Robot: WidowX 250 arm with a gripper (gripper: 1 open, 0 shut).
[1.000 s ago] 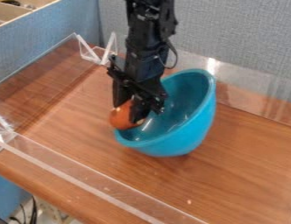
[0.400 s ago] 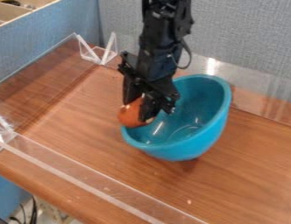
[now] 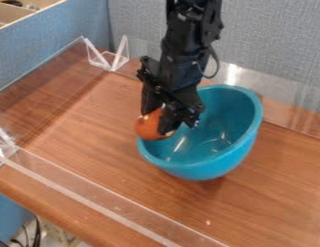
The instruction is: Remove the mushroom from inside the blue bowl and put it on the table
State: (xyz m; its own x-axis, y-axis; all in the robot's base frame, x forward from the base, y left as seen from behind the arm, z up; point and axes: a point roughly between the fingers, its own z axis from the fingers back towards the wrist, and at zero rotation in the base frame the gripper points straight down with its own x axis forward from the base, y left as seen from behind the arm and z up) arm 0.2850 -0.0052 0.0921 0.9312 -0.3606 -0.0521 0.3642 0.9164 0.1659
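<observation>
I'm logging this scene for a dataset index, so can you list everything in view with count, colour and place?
mushroom: one, orange-brown cap, held by the end effector at the near-left rim of the bowl.
blue bowl: one, glossy teal-blue, right of centre on the table, tipped so its opening faces the upper left.
table: one, reddish-brown wood grain, fills most of the view.
acrylic walls: clear, standing along the table's edges.
clips: clear or whitish, at the far wall's corner; count hard to tell.
grey partition: one, behind the table.
box: one, light blue with a tan top, upper left.
robot arm: one, black, reaching down from the top.
end effector: one, black, pointing down, closed on the mushroom.
</observation>
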